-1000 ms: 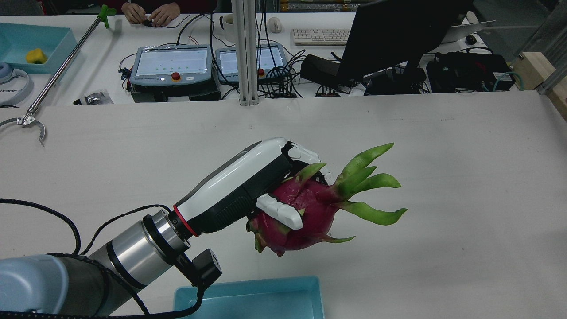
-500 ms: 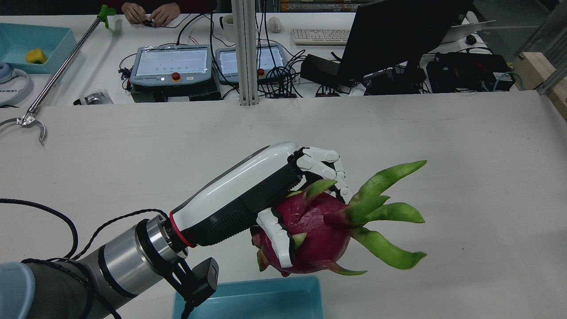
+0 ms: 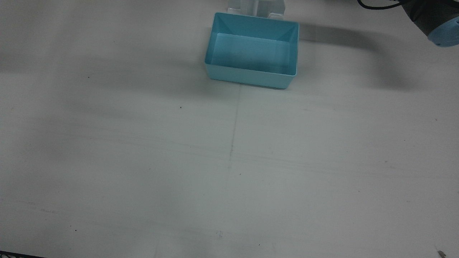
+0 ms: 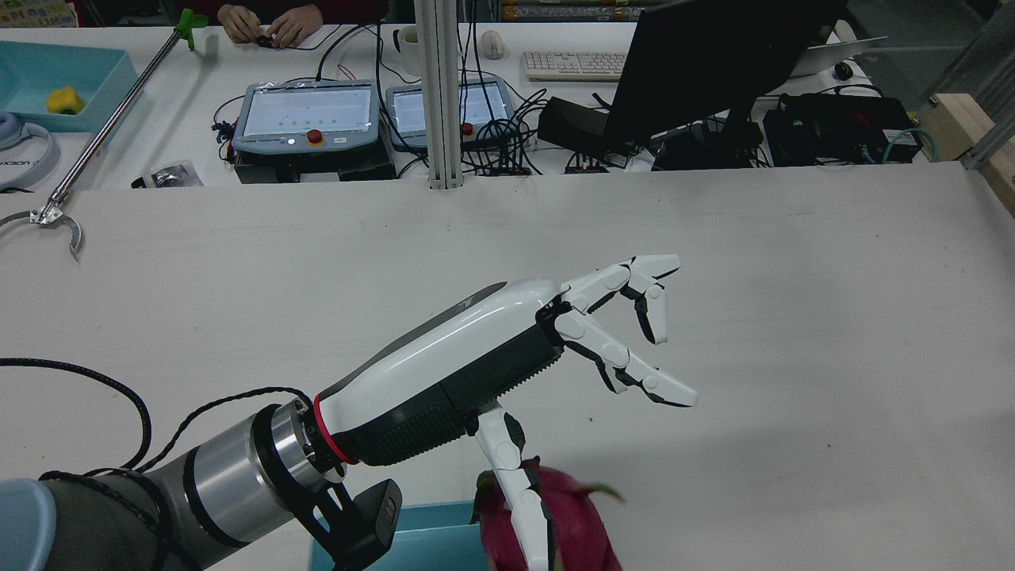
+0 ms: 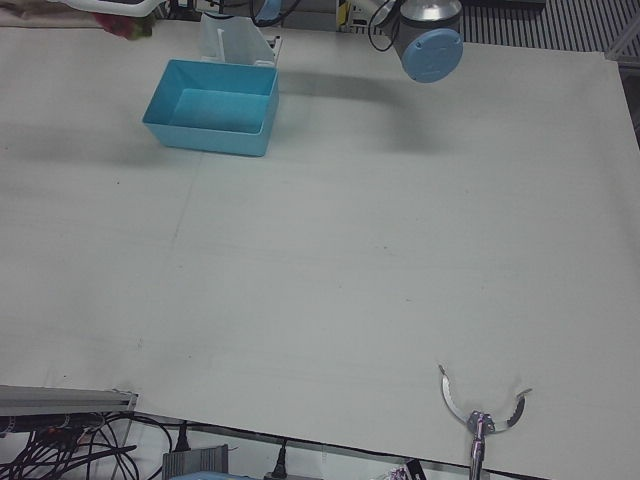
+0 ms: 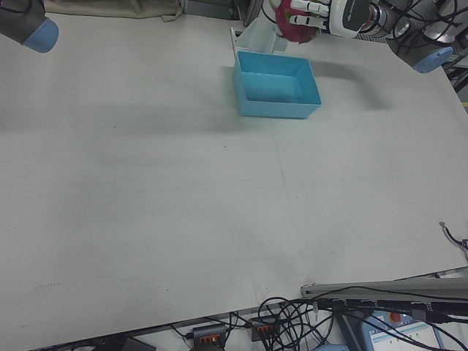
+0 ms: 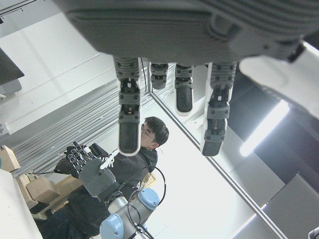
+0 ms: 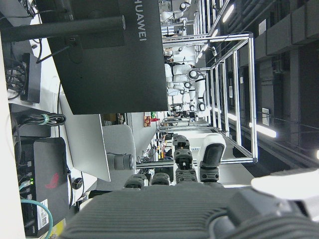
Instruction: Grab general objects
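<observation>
A magenta dragon fruit is at the bottom edge of the rear view, blurred, just below my left hand and over the blue bin. My left hand is open with its fingers spread, and its thumb points down in front of the fruit. In the right-front view the left hand and the fruit are above the bin's far rim. The bin is empty in the front view. The left hand view shows straight fingers and nothing between them. The right hand view shows its fingers holding nothing.
A reacher tool's claw lies at the table's far left edge and shows in the left-front view. Teach pendants and a monitor stand beyond the table. The left arm's elbow is at the front view's top right.
My left hand has opened and let go of the dragon fruit. The fruit has dropped from the hand towards the blue bin. The hand itself has moved a little to the right.
</observation>
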Available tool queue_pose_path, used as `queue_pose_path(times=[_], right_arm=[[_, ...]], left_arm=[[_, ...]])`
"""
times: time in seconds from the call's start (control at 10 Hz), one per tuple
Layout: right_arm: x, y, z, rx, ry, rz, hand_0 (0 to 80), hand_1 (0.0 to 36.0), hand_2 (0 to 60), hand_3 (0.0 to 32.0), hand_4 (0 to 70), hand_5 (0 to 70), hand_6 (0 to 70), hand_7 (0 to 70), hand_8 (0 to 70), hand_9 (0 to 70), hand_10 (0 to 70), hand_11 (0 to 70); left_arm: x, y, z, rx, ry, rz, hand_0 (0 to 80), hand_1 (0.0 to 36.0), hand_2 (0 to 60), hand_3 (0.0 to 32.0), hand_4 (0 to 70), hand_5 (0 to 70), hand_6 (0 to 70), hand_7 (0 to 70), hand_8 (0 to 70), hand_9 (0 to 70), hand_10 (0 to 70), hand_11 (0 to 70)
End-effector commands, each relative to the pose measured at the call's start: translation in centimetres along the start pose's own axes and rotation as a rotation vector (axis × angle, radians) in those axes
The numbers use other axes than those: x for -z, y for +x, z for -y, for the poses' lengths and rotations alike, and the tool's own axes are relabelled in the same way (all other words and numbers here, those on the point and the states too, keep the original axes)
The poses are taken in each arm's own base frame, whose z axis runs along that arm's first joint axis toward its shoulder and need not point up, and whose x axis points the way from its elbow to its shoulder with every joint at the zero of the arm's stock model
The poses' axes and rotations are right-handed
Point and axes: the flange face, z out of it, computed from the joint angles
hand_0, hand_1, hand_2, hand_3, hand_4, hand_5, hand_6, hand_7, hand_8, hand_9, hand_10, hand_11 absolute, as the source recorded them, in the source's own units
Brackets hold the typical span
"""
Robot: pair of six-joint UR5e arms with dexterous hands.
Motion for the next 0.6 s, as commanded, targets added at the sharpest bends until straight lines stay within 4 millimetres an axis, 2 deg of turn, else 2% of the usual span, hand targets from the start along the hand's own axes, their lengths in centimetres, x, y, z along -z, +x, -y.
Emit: queue_pose_path(times=[0.0, 0.1, 0.2, 0.3, 0.4, 0.5], right_arm=[[0.0, 0.0, 0.1, 0.001, 0.002, 0.001, 0.0, 0.0, 0.0, 0.0, 0.0, 0.0, 0.0, 0.0, 0.0, 0.0, 0.0, 0.0], [0.0, 0.0, 0.0, 0.0, 0.0, 0.0, 0.0, 0.0, 0.0, 0.0, 0.0, 0.0, 0.0, 0.0, 0.0, 0.0, 0.0, 0.0], [0.0, 0.0, 0.0, 0.001, 0.0, 0.0, 0.0, 0.0, 0.0, 0.0, 0.0, 0.0, 0.0, 0.0, 0.0, 0.0, 0.0, 0.0], [0.0, 0.0, 0.0, 0.0, 0.0, 0.0, 0.0, 0.0, 0.0, 0.0, 0.0, 0.0, 0.0, 0.0, 0.0, 0.0, 0.0, 0.0], [0.0, 0.0, -0.1, 0.0, -0.001, 0.0, 0.0, 0.0, 0.0, 0.0, 0.0, 0.0, 0.0, 0.0, 0.0, 0.0, 0.0, 0.0], [0.0, 0.0, -0.1, 0.0, -0.001, 0.0, 0.0, 0.0, 0.0, 0.0, 0.0, 0.0, 0.0, 0.0, 0.0, 0.0, 0.0, 0.0]], left_arm=[[0.0, -0.1, -0.2, -0.007, -0.01, 0.0, 45.0, 6.2, 0.0, 10.8, 0.0, 0.0, 0.0, 6.1, 4.2, 0.0, 12.8, 19.5], [0.4, -0.4, 0.0, -0.01, -0.006, 0.009, 45.6, 6.1, 0.0, 11.4, 0.0, 0.0, 0.0, 4.1, 4.0, 0.0, 9.5, 14.7], [0.8, -0.7, 0.4, -0.014, 0.0, 0.021, 45.7, 5.8, 0.0, 9.2, 0.0, 0.0, 0.0, 4.5, 3.9, 0.0, 8.4, 13.2], [1.4, -1.1, 1.1, -0.021, 0.01, 0.035, 45.7, 5.7, 0.0, 5.6, 0.0, 0.0, 0.0, 5.3, 4.1, 0.0, 8.2, 12.8], [1.9, -1.3, 1.4, -0.024, 0.018, 0.046, 47.0, 7.7, 0.0, 4.2, 0.0, 0.0, 0.0, 6.5, 4.6, 0.0, 9.0, 14.1], [2.3, -1.5, 2.3, -0.036, 0.046, 0.065, 50.4, 12.4, 0.0, 0.2, 0.0, 0.0, 0.0, 7.2, 5.3, 0.0, 10.5, 16.9]])
